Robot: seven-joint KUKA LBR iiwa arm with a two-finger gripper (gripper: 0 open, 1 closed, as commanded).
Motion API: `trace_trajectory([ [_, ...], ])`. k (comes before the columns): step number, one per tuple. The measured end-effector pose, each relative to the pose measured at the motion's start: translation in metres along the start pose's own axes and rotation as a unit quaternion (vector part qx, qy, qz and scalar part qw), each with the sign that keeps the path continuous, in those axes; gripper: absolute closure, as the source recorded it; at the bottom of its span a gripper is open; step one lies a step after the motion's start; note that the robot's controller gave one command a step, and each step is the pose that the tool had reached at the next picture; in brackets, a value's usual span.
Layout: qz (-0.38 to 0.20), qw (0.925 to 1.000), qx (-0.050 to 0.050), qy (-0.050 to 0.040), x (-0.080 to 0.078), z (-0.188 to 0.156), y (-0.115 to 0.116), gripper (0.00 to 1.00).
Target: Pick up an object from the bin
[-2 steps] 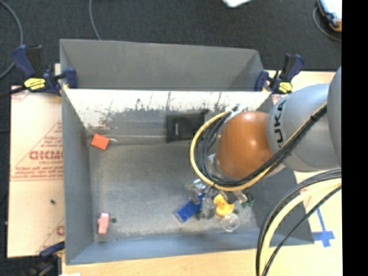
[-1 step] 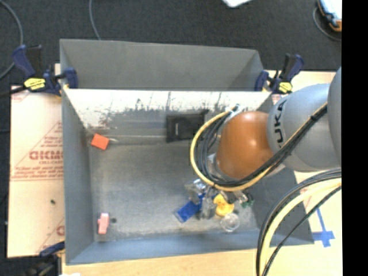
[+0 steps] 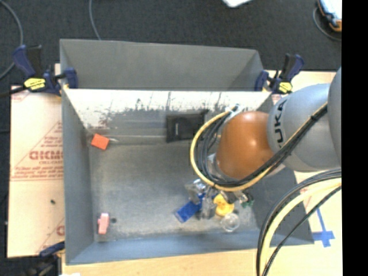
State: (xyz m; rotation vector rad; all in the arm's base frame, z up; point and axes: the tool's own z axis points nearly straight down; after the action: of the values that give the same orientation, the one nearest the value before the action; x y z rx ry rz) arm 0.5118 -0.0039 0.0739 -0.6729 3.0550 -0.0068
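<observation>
Jaws low in the front-right corner of the grey metal bin (image 3: 144, 177), over a tight cluster: small blue flat plastic piece (image 3: 185, 213), small yellow plastic lump (image 3: 221, 206), clear plastic bit (image 3: 230, 223). Probably all 3 light, stiff and slick; best pinched across the blue piece's narrow sides, apt to skid on bare metal. Cannot tell whether jaws released or clenched; front wall close, open floor leftward.

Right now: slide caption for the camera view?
Gripper down in the bin, lower right, at a blue piece, yellow piece and clear piece; orange block and pink block lie far left.
</observation>
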Motion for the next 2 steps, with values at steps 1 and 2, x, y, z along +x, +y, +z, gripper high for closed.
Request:
trace_trajectory([
  [1,-0.001,1.0000,0.000,0.0000,0.0000,0.0000,0.0000,1.00],
  [2,-0.001,1.0000,0.000,-0.0001,0.0000,0.0000,0.0000,1.00],
])
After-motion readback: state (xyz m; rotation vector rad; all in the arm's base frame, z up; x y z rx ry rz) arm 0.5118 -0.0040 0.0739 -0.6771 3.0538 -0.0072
